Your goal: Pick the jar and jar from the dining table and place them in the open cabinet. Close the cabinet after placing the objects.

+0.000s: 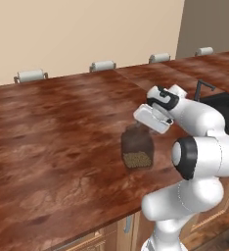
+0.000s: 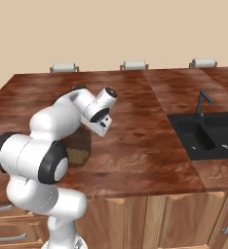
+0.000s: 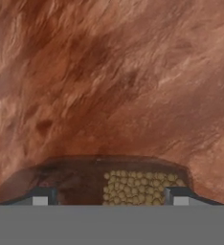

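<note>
1. The dining table is a broad, glossy slab of reddish-brown wood grain.
2. On it, near the front edge, stands the round-shouldered jar of dark-tinted glass with olive-yellow pellets heaped at the bottom.
3. The gripper brackets the jar, its small dark fingertips on either side; I cannot tell whether they touch the glass.

bare dining table around pellet jar, sink well apart
</note>
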Available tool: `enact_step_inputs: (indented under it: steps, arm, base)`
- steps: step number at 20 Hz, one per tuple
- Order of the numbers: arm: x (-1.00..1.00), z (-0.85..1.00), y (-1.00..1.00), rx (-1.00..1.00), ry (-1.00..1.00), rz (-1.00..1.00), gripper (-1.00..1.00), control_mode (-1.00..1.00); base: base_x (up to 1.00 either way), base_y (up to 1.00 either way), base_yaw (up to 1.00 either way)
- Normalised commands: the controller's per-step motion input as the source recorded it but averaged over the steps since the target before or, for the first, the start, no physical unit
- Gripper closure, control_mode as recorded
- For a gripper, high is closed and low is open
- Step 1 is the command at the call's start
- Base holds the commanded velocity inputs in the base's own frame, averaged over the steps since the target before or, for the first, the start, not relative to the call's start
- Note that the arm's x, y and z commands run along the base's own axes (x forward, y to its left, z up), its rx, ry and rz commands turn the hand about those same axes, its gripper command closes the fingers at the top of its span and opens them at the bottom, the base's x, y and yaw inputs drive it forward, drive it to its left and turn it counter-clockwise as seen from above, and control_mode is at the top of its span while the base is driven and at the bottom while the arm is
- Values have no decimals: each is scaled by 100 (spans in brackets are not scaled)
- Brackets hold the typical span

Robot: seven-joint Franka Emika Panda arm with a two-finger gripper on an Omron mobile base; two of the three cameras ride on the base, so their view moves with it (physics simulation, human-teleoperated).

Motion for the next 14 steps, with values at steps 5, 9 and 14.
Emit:
enact_step_inputs:
  steps: [5, 9, 14]
  arm:
    - [-66, 92, 0, -5, 0, 0, 100, -100]
    - [-94, 86, 0, -6, 0, 0, 100, -100]
    - [-100, 66, 0, 0, -14, 0, 100, -100]
  base:
    - [0, 0, 0]
    - [0, 0, 0]
    - [0, 0, 0]
